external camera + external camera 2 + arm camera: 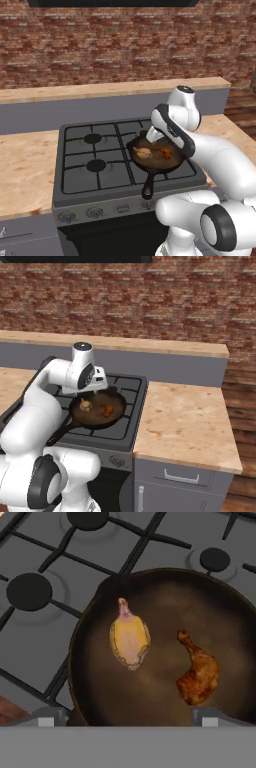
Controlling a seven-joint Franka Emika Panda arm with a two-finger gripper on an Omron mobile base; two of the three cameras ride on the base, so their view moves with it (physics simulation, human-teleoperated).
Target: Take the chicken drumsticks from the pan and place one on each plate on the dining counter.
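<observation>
Hand view resolves both drumsticks in the pan (165,612): pale drumstick (130,638) left, orange-brown drumstick (199,673) right, apart. Base views add the pan's handle (148,189) and the stove (95,160). Gripper (127,717) hovers above the pan, pointing down, jaws apart, empty.

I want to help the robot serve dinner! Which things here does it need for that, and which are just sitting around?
Needed:
- pale drumstick
- brown drumstick
- pan
- claw, open above the pan
- dining counter

Just there:
- gas stove
- worktop
- brick wall
</observation>
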